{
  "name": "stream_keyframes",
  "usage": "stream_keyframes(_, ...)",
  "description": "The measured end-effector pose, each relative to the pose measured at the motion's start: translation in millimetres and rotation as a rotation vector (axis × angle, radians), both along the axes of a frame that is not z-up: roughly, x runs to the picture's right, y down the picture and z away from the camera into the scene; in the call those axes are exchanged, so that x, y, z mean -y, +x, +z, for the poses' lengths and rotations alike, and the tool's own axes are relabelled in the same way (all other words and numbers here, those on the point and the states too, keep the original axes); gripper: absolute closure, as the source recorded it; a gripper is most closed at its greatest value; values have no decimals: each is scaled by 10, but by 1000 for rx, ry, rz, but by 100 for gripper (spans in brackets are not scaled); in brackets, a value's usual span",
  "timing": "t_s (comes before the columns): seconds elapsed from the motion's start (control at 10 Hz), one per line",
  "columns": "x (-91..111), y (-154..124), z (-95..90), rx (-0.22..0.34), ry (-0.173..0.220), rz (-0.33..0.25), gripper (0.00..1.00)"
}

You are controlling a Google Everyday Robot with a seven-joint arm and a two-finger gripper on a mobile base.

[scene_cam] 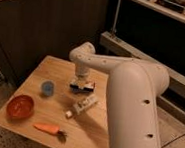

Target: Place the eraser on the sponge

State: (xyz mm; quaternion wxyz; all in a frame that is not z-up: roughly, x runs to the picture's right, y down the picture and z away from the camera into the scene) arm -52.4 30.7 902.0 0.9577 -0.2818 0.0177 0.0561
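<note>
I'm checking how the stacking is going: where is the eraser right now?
In the camera view, the eraser lies near the middle of the wooden table, directly beneath the gripper, right of the blue cup and just behind the white tube.

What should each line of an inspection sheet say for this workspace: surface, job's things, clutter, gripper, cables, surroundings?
Surface: wooden table, standing on a speckled floor.
Job's things: eraser lies near the table's middle, directly under the gripper; the sponge cannot be made out there.
Clutter: blue cup left of the eraser; red bowl at the front left; carrot near the front edge; white tube just in front of the eraser.
Gripper: gripper is down at the eraser, on the end of the white arm.
Cables: nothing seen.
Surroundings: dark wall behind the table; metal ledge at the right.
</note>
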Motion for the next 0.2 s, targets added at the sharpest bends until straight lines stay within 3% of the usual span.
stream_keyframes(0.2,-26,-4,107,-3,-10,-13,100)
